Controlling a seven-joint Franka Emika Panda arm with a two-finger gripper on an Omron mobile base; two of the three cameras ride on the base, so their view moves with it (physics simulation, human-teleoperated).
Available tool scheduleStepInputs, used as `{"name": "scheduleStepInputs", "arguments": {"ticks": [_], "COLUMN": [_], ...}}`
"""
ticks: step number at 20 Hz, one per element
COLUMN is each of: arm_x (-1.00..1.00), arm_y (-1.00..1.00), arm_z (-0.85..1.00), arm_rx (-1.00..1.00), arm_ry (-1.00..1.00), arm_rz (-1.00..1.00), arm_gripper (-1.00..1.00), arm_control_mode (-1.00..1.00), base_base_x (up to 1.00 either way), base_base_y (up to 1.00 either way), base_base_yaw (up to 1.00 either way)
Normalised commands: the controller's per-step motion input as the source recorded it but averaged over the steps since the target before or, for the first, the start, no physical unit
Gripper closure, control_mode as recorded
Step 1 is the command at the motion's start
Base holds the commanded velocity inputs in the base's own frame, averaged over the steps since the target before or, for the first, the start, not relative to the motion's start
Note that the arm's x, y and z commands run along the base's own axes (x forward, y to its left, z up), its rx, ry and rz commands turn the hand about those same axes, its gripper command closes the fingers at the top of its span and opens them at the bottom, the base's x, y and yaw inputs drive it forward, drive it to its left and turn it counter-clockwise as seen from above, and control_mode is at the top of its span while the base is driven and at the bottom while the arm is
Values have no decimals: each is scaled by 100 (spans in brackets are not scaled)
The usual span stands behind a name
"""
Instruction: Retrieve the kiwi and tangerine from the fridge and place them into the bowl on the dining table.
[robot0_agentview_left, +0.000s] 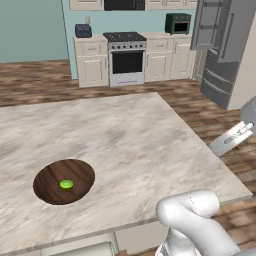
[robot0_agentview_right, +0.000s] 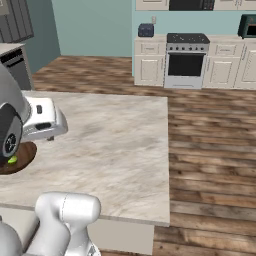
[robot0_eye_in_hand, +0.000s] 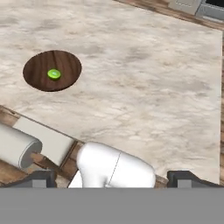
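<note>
Pincer (robot0_eye_in_hand: 112, 177) tips spread apart, mostly cut off; beyond, tiny yellow-green kiwi (robot0_eye_in_hand: 54, 74) sits in the dark-brown wooden bowl (robot0_eye_in_hand: 65, 61) on the beige marble counter (robot0_eye_in_hand: 144, 87).

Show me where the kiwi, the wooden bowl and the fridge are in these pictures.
kiwi (robot0_agentview_left: 66, 184): left base view, middle of the green fruit.
bowl (robot0_agentview_left: 50, 176): left base view, bare brown inside, left of the kiwi.
fridge (robot0_agentview_left: 220, 75): left base view, grey lower front below the open doors.
</note>
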Motion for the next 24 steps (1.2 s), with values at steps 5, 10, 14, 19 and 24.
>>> {"name": "scheduleStepInputs", "arguments": {"ticks": [5, 10, 14, 19, 24], "arm_x": [-4, 0, 1, 29, 37], "arm_y": [-52, -47, -24, 32, 29], "arm_z": [-32, -5, 0, 0, 0], "arm_rx": [-4, 0, 0, -5, -6], "arm_ry": [-40, -14, -5, 4, 0], "arm_rz": [12, 13, 11, -6, -15], "arm_gripper": [-100, -100, -100, -100, -100], "arm_control_mode": [-100, -100, -100, -100, -100], "base_base_x": [0, 0, 0, 0, 0], "base_base_y": [0, 0, 0, 0, 0], "base_base_yaw": [0, 0, 0, 0, 0]}}
